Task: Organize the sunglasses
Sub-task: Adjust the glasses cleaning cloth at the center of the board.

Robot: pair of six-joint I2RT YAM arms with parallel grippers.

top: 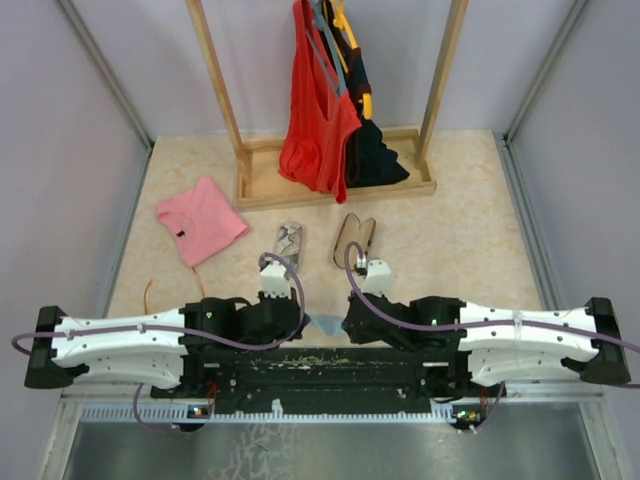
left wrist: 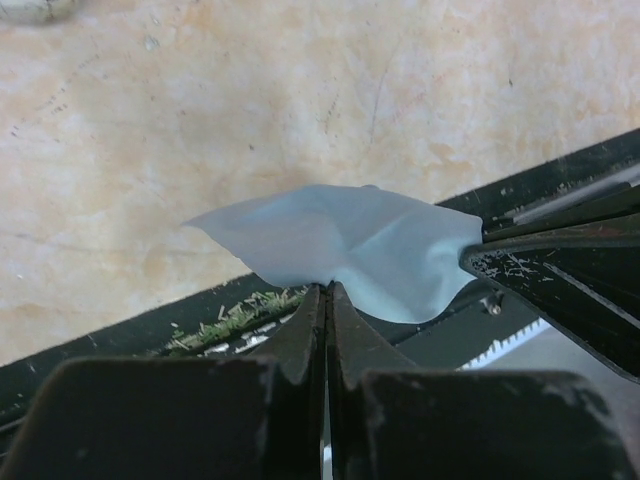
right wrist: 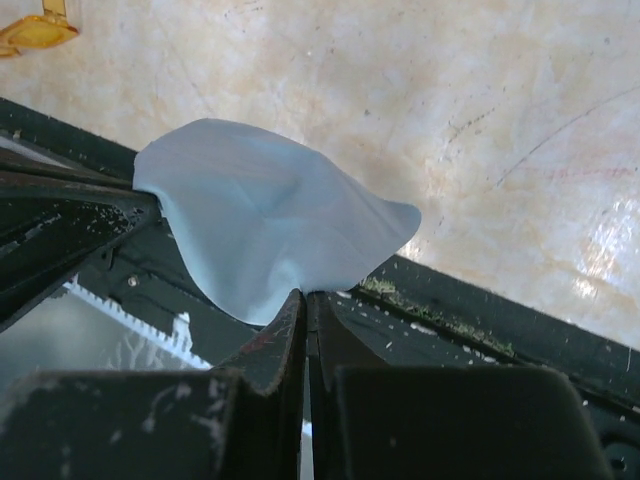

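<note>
Both left gripper (left wrist: pixel 327 288) & right gripper (right wrist: pixel 304 293) clenched on blue cloth (left wrist: pixel 340 245); sunglasses (top: pixel 290 243): thin frame, amber lenses.

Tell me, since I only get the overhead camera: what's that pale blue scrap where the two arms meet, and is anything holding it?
Observer: It's a light blue cloth. The left wrist camera shows the left jaws shut on one edge of it.
Operator: And the other arm?
Observer: The right wrist camera shows the right jaws shut on the same cloth at a different edge, so both arms are pinching it.
Operator: Is it lying flat?
Observer: No. Up close it's creased and billows between the two grips.
</note>
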